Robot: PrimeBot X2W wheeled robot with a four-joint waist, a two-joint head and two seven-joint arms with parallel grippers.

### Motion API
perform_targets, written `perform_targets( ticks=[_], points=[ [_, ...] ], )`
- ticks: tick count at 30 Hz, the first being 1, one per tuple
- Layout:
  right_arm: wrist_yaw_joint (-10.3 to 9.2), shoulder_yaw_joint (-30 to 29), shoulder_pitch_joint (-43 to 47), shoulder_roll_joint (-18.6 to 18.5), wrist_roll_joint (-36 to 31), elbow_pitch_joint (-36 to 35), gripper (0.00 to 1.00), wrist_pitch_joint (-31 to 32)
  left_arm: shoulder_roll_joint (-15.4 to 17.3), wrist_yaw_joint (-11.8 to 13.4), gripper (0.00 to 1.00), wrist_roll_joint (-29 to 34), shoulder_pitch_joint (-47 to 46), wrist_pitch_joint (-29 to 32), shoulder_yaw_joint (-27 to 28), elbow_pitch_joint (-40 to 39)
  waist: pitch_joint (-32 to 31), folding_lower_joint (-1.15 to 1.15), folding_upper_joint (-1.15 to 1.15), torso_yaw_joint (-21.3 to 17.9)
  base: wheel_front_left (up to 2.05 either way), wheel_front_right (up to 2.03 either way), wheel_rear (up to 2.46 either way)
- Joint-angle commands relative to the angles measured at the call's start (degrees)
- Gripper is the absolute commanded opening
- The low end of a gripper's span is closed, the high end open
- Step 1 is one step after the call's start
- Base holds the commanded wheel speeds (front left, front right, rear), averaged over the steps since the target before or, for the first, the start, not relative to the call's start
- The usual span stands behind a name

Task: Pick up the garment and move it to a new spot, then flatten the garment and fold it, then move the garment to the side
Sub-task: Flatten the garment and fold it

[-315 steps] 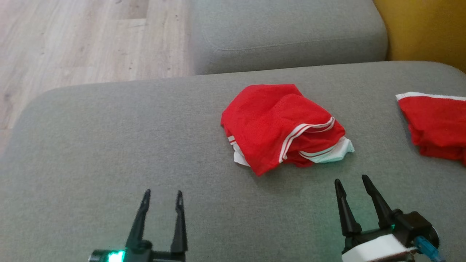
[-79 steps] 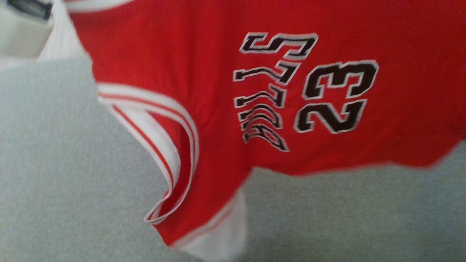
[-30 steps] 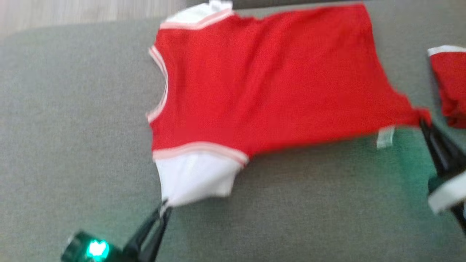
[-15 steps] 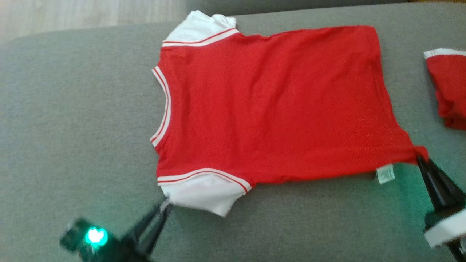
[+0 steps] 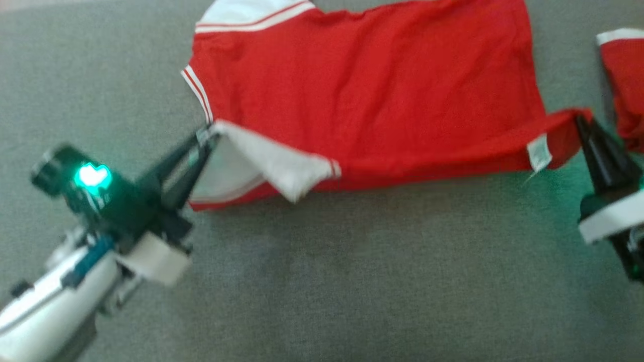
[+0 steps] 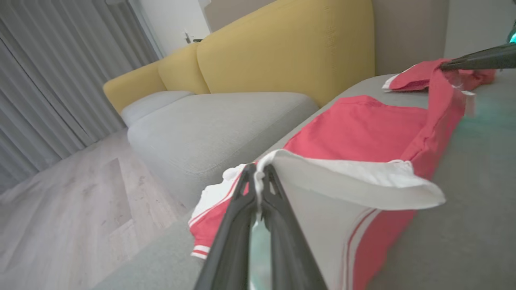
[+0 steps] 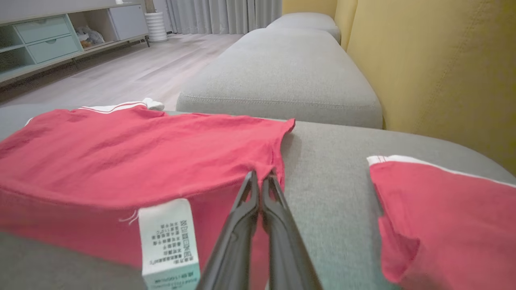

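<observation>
The garment (image 5: 362, 90) is a red jersey T-shirt with white sleeves, spread flat on the grey sofa cushion (image 5: 352, 281). My left gripper (image 5: 207, 134) is shut on the near white sleeve (image 6: 342, 181), which it holds lifted and turned back over the shirt. My right gripper (image 5: 578, 118) is shut on the near hem corner (image 7: 278, 161), also raised off the cushion. The near long edge of the shirt stands up between the two grippers. A white care label (image 7: 167, 237) hangs from that edge.
A second plain red folded garment (image 5: 624, 80) with a thin white band lies at the right edge of the cushion, close to my right gripper. Another grey cushion (image 7: 282, 76) and a yellow sofa back (image 7: 435, 72) lie beyond. Wood floor (image 6: 80, 193) is to the left.
Both grippers have lifted and carried the near edge of the shirt away from me, over the shirt. The near sleeve is now folded back. The camera has tilted down.
</observation>
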Motion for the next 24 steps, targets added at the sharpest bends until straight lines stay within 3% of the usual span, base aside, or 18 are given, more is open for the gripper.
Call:
perform_targets(
  ticks=[1,7,8,9,10,11,12,16,24],
  points=[
    [-0.04,1.1,-2.2,-2.2,0.4,-0.2,0.0,-0.7,2.2,-0.4,0.0,0.9,-4.6,0.7,3.5,-0.2,1.9,-0.01,0.0,0.0,0.0,0.0,0.0],
    [-0.04,4.1,-9.8,-1.9,0.8,3.9,0.0,-1.1,0.3,-1.2,0.0,3.3,-12.3,3.1,3.8,4.2,5.0,-0.01,0.0,-0.1,0.0,0.0,0.0],
    [-0.04,4.7,-10.8,-1.9,0.8,4.5,0.04,-1.1,-0.1,-1.5,0.0,3.5,-13.1,3.3,3.6,4.8,5.3,-0.01,0.0,-0.1,0.0,0.0,0.0],
    [-0.04,5.4,-11.7,-1.8,0.9,5.1,0.18,-1.2,-0.8,-1.7,0.0,3.1,-13.7,3.5,3.5,5.6,5.6,-0.01,0.0,-0.1,0.0,0.0,0.0],
    [-0.04,6.0,-12.5,-1.7,0.9,5.7,0.46,-1.2,-1.4,-1.8,0.11,2.8,-14.0,3.6,3.4,6.4,5.8,-0.01,0.0,-0.1,0.0,0.0,0.0],
    [-0.04,6.0,-12.5,-1.7,0.9,5.7,0.46,-1.2,-1.4,-1.8,0.11,2.8,-14.0,3.6,3.4,6.4,5.8,-0.01,0.0,-0.1,0.0,0.0,0.0],
    [-0.04,6.4,-13.1,-1.6,1.0,6.3,1.0,-1.2,-2.0,-1.7,1.0,2.6,-14.2,3.6,3.3,7.2,6.0,-0.01,0.0,-0.1,0.0,0.0,0.0],
    [-0.04,7.1,-14.5,-0.6,1.1,9.1,1.0,-1.3,-3.9,0.3,1.0,2.8,-13.4,2.7,3.1,9.9,6.0,-0.01,0.0,0.1,0.0,0.0,0.0],
    [-0.04,0.7,-9.5,3.0,-2.0,6.8,1.0,-1.4,-9.9,8.7,1.0,-3.5,-0.8,-0.9,4.7,11.5,3.6,-0.01,0.0,0.5,0.0,0.0,0.0]
  ],
)
